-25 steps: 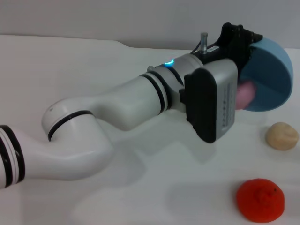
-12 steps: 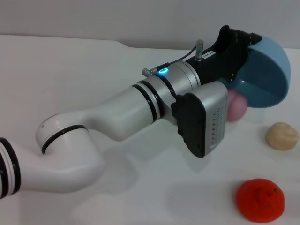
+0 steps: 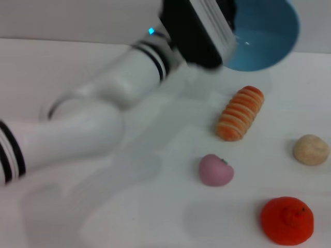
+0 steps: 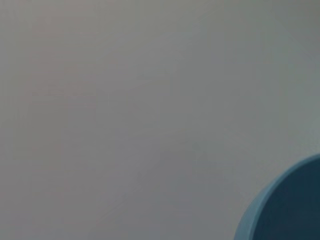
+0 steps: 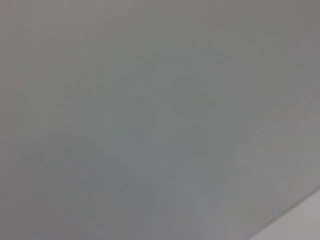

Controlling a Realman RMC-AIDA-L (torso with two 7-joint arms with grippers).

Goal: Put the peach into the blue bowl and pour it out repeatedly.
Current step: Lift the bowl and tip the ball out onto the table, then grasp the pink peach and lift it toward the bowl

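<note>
Our left gripper (image 3: pixel 227 31), top centre of the head view, holds the glossy light blue plastic bowl (image 3: pixel 264 39) aloft; its fingers are shut on the rim. The matte pink-mauve toy peach (image 3: pixel 216 170) lies lower centre on the white table (image 3: pixel 62 67). We should set the bowl down level, well apart from the peach.

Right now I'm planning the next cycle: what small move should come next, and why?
Probably lower the blue bowl upright onto the table. It hangs empty in the air on the left arm, while the peach lies loose on the table, ready for reloading.
</note>
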